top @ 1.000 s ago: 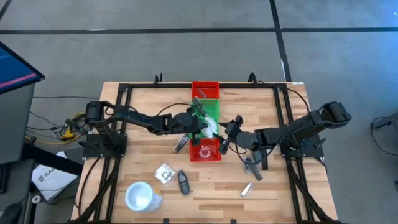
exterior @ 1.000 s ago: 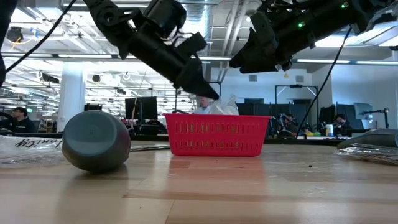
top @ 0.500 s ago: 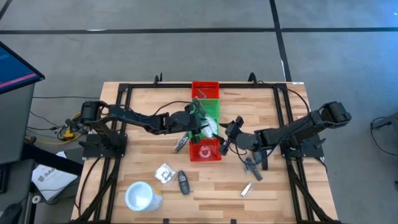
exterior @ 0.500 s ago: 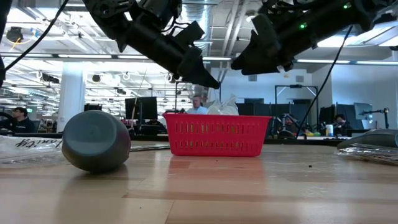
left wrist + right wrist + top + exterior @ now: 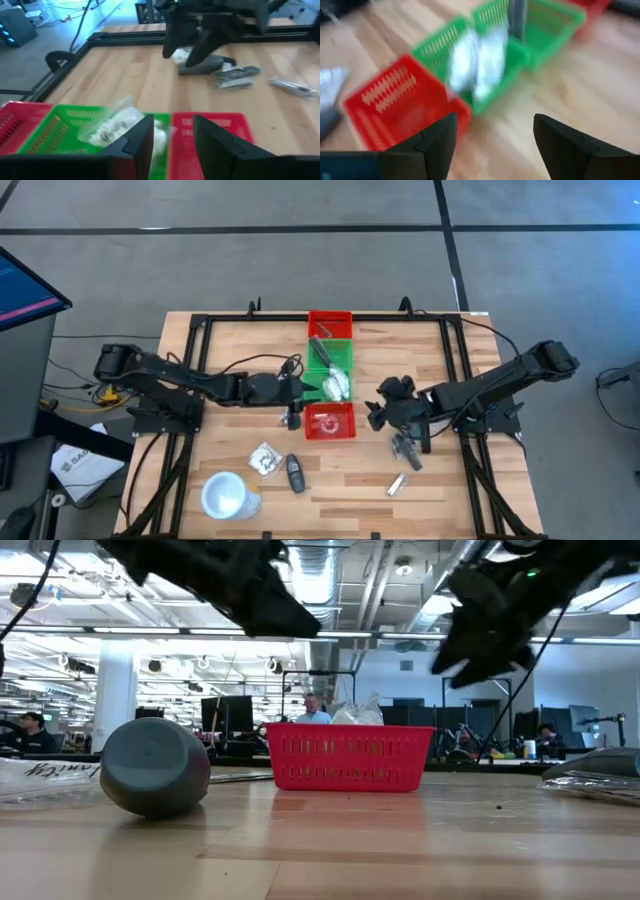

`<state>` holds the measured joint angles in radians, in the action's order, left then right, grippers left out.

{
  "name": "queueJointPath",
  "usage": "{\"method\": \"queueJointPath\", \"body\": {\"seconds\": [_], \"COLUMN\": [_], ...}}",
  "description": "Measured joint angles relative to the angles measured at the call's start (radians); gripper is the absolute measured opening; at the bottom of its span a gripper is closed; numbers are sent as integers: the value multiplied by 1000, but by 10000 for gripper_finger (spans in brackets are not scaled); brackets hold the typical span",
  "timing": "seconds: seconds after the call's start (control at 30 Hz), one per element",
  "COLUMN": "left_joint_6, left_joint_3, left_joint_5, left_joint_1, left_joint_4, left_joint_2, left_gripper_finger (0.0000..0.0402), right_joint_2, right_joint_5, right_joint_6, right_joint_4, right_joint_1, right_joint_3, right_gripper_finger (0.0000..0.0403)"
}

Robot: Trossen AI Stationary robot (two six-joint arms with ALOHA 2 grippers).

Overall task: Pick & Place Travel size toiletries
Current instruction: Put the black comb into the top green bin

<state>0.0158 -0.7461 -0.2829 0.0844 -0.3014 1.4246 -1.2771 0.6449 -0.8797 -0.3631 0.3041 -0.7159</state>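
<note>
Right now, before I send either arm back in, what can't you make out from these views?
- Red bin, low view: its wall hides the contents.
- Clear packet in the green bin, right wrist view: motion blur.
- Silver tube, high view: too small to read.
- Left gripper's jaw gap, high view: too small to judge.

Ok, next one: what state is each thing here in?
Left gripper: open, empty, beside the bins.
Right gripper: open, empty.
Clear crinkly packet showing white: lying in the green plastic bin.
Near red plastic bin: upright.
White round cup: standing upright.
</note>
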Motion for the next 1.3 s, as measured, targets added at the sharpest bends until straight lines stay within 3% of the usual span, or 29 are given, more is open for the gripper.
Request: {"method": "queueJointPath", "body": {"seconds": [0.27,0.6,0.97,1.3], "left_joint_6": [-51,-54,-76,-80], "left_joint_3": [68,73,73,73], "left_joint_5": [0,-1,0,-1], "left_joint_1": [75,147,173,183], "left_joint_4": [-11,-16,-21,-21], "left_joint_2": [-64,-56,-56,-55], "left_gripper_finger": [129,129,129,129], "right_joint_2": [49,46,46,12], "right_joint_5": [-86,-230,-288,-353], "right_joint_6": [-363,-718,-1085,-1223], "right_joint_4": [-324,-547,-701,-701], "right_joint_1": [114,293,482,561], "right_joint_3": [-25,-25,-25,1], "right_gripper_finger": [211,162,180,196]}}
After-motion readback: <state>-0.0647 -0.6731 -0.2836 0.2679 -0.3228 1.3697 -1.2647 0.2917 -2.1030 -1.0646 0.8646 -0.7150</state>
